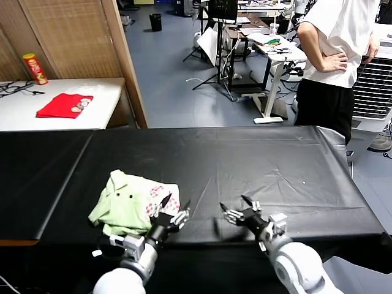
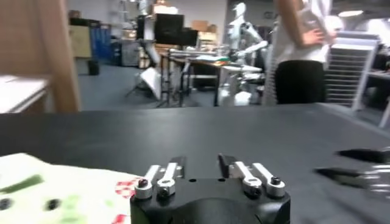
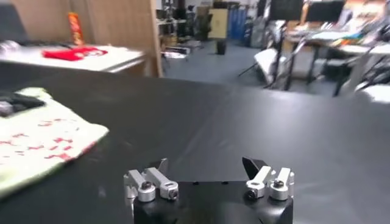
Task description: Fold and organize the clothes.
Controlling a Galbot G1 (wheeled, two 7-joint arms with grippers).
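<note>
Head view: T-shirt [image 1: 131, 205] lies folded, rumpled, on table [image 1: 245, 159] at 7 o'clock. Left gripper [image 1: 175, 208] at its right edge, fingers spread, holding nothing. Right gripper [image 1: 237, 208] beside, wide, empty. Fold looks done; next probably tidy or move it aside.

You see the left gripper [image 2: 201, 163] with its jaws spread and nothing between them, hovering low over the black table [image 2: 201, 131], the pale green T-shirt [image 2: 58, 195] with its red print lying just beside it, and the right gripper [image 2: 359, 165] farther off.
</note>
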